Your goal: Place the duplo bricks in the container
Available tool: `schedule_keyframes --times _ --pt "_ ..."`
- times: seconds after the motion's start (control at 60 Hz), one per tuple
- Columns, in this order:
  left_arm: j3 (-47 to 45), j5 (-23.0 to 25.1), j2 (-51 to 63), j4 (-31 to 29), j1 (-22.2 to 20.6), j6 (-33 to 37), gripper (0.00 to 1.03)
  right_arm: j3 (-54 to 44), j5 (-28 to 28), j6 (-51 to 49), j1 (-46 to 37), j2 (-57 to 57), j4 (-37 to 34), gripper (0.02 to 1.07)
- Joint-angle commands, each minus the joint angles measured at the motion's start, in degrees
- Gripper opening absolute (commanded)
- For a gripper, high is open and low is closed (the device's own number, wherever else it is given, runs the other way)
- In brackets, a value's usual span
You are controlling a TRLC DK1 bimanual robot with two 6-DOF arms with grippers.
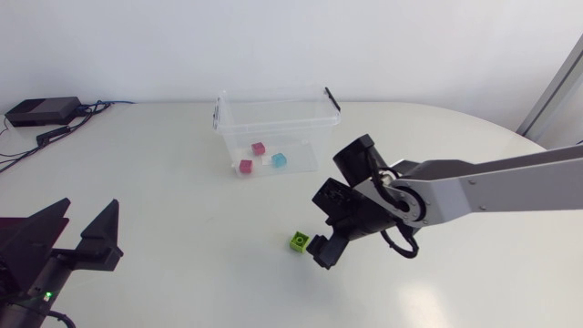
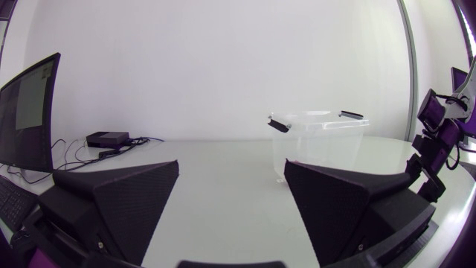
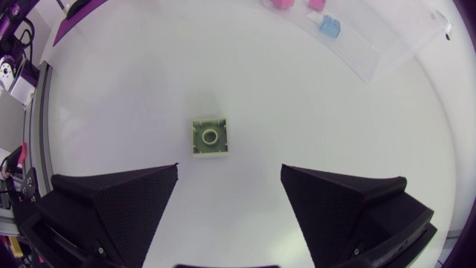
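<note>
Our right jaws open over the green square plastic duplo brick (image 3: 209,138); we judge it light, rigid, pinched across 2 flat sides; left jaws open

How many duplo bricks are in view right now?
4. Inside the clear plastic container: far pink brick, near pink brick, light-blue brick. The green brick sits on the white table, just ahead of the open right gripper. None apparently hidden.
</note>
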Motion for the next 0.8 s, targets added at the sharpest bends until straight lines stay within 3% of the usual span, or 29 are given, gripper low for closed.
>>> schedule_keyframes --times 0.0,0.633,0.7,0.783 --pt "-0.8 -0.3 -0.7 -0.1 0.5 0.7 0.99 2.7 0.3 -1.5 1.0 2.7 0.5 1.02" --pt "-0.8 -0.3 -0.7 -0.1 0.5 0.7 0.99 9.0 0.4 -0.4 3.0 10.8 -3.3 1.02" --pt "-0.8 -0.3 -0.7 -0.1 0.5 0.7 0.99 9.6 0.5 -0.4 3.1 11.1 -4.2 0.96" --pt "-0.8 -0.3 -0.7 -0.1 0.5 0.7 0.99 9.6 0.6 -0.2 3.4 11.1 -4.4 0.96"
